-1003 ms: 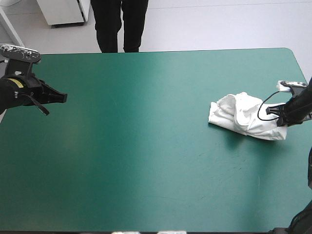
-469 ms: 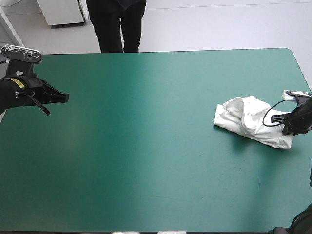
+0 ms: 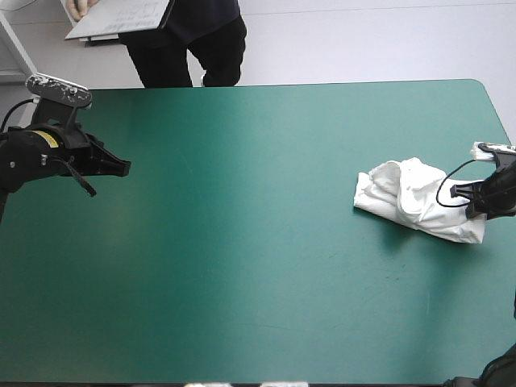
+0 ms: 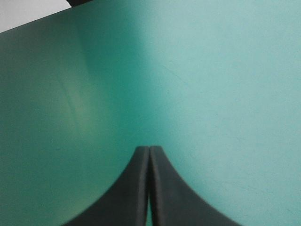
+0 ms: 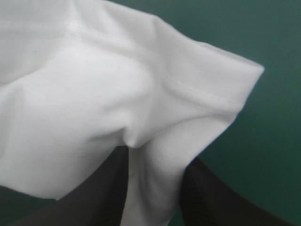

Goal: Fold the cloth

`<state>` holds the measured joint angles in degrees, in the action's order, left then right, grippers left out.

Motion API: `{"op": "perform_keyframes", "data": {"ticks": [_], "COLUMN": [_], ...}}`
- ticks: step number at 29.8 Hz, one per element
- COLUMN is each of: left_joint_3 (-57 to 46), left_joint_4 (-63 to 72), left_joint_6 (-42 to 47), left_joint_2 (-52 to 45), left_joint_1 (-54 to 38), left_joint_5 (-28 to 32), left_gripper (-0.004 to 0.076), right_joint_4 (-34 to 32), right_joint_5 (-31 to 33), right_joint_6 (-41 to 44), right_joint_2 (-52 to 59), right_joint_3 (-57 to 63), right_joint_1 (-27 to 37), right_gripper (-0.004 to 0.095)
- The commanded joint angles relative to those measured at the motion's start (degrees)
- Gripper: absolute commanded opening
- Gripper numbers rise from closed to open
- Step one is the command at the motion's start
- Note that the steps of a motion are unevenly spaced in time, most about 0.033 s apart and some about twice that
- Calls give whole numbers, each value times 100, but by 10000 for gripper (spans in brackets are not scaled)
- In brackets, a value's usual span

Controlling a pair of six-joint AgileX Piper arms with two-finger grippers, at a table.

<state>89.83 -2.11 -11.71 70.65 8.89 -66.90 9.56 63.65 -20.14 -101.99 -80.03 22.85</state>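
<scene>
While the white T-shirt (image 3: 407, 197) is lying crumpled near the right edge of the teal-green desk (image 3: 242, 258), the right gripper (image 3: 477, 213) is opening to let go of its right end, still between black fingers, the left gripper (image 3: 121, 168) is hovering over the desk's left side, fingers pressed together.

Cannot make out the tips of the right gripper (image 5: 157, 159), partly buried in a fold of the T-shirt (image 5: 94, 94), nor trace the T-shirt's whole outline in the right wrist view, cropped everywhere but its hemmed corner.
</scene>
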Motion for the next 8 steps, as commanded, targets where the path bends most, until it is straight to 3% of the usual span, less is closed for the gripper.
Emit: {"op": "perform_keyframes", "data": {"ticks": [1, 8], "left_joint_3": [127, 127], "left_joint_4": [-91, -264], "left_joint_6": [3, 30], "left_joint_2": [-144, -144], "left_joint_1": [145, 291], "left_joint_5": [267, 242], "left_gripper": [-9, -9], "right_joint_4": [88, 608], "right_joint_5": [-25, 219], "right_joint_6": [-60, 72], "right_joint_2": [414, 753], "right_joint_3": [-288, -871], "right_joint_1": [41, 41], "right_gripper": [423, 424]}}
